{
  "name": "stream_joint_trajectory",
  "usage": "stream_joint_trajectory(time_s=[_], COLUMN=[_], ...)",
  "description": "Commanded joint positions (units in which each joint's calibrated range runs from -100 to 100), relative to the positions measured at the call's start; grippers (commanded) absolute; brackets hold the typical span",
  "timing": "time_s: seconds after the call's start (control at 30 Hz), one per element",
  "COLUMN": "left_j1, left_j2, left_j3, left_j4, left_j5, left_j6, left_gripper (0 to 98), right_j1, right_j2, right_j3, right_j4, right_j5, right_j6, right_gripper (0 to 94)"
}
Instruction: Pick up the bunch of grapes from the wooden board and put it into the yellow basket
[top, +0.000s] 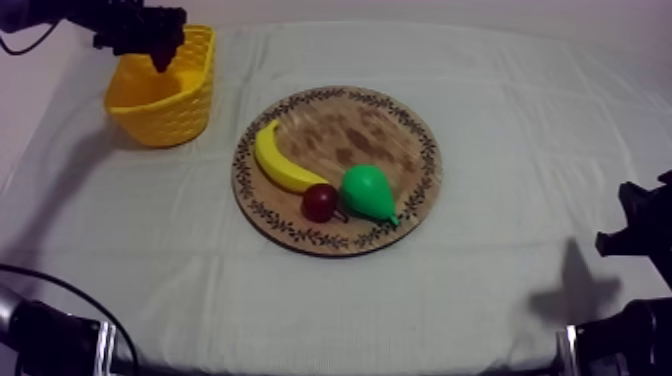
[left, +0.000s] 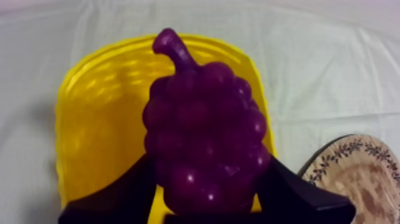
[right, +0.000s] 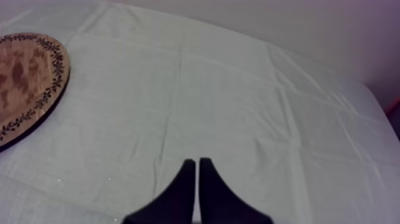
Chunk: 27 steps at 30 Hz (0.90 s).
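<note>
My left gripper (top: 160, 52) hangs over the yellow basket (top: 165, 95) at the table's far left. In the left wrist view its black fingers (left: 125, 193) are closed round the purple bunch of grapes (left: 205, 134), stem up, directly above the basket's (left: 89, 119) opening. The round wooden board (top: 400, 130) lies mid-table and bears a banana (top: 280, 160), a small red fruit (top: 320, 202) and a green pear (top: 368, 192). My right gripper (right: 197, 170) is shut into a narrow wedge over bare cloth, low at the table's right (top: 640, 235).
The board's patterned rim (left: 351, 161) lies just beside the basket, and its edge (right: 36, 89) lies some way off from the right gripper. Grey-white cloth spreads between board and right arm.
</note>
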Motion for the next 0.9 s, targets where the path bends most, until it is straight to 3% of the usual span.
stream_joint_trajectory(time_s=[0.0,0.57,0.73,0.87], left_j1=[-0.1,-0.3,-0.1,-0.2], left_j2=[1.6,6.8,6.3,4.9], left_j3=[-0.1,0.3,1.0,3.2], left_j4=[0.00,0.06,-0.20,-0.07], left_j5=[-0.4,-2.6,-3.4,-5.2], left_j6=[0.0,0.2,0.2,0.3], left_gripper=[51.0,51.5,69.4,74.9], right_j1=[0.0,0.0,0.0,0.0], right_j2=[0.0,0.0,0.0,0.0], right_j3=[0.0,0.0,0.0,0.0], right_j4=[0.0,0.0,0.0,0.0], right_j5=[0.0,0.0,0.0,0.0], right_j6=[0.0,0.0,0.0,0.0], right_gripper=[0.2,0.2,0.2,0.2])
